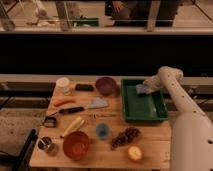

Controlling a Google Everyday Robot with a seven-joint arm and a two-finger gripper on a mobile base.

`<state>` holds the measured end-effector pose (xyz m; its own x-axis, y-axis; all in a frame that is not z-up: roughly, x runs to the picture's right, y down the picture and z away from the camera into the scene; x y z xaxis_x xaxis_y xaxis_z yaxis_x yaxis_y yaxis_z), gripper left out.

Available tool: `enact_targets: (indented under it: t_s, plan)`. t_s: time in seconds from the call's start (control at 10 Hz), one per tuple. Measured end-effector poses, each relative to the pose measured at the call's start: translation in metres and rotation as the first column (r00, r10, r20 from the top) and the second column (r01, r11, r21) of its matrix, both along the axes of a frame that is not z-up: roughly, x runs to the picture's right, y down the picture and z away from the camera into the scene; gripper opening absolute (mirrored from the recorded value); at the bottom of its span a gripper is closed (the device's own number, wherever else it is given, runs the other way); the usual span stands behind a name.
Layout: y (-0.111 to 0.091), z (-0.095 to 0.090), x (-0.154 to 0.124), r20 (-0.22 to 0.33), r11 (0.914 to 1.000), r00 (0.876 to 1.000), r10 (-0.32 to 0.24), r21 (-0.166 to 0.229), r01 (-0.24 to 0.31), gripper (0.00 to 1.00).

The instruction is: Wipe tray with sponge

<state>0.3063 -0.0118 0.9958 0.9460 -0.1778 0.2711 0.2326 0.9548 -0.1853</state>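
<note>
Blue-grey sponge [140,89] at end effector [147,85], inside tray [144,108].

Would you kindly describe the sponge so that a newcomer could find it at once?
On the right of the wooden table lies a large dark-green tray. At its far end, by the gripper, sits the sponge. It is a small blue-grey block, the only thing inside the tray, unlike the round blue cup mid-table.

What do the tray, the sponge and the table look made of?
Tray: likely plastic, dark green, even colour, moulded raised rim. Sponge: seemingly soft foam, blue-grey, matte; hard to confirm. The gripper sits at it, in the tray's far part. Table: probably wood, light-brown matte top.
</note>
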Motion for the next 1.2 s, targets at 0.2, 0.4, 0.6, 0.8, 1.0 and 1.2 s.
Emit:
enact_targets:
  t_s: [0.2,0.4,0.6,0.8,1.0,1.2]
  plan:
    - [0.0,0.002,-0.005,0.007,1.0,1.0,-0.009,0.0,0.009,0.0]
    - [-0.003,0.001,-0.015,0.021,0.9998,1.0,-0.02,0.007,0.02,0.0]
    - [-0.004,-0.005,-0.029,0.042,0.999,0.998,-0.039,0.023,0.038,0.0]
    - [-0.005,-0.011,-0.044,0.063,0.9978,0.996,-0.057,0.037,0.054,0.0]
    - [-0.001,-0.018,-0.061,0.096,0.9968,0.993,-0.068,0.049,0.063,0.0]
    - [0.007,-0.021,-0.074,0.128,0.9961,0.989,-0.074,0.057,0.067,0.0]
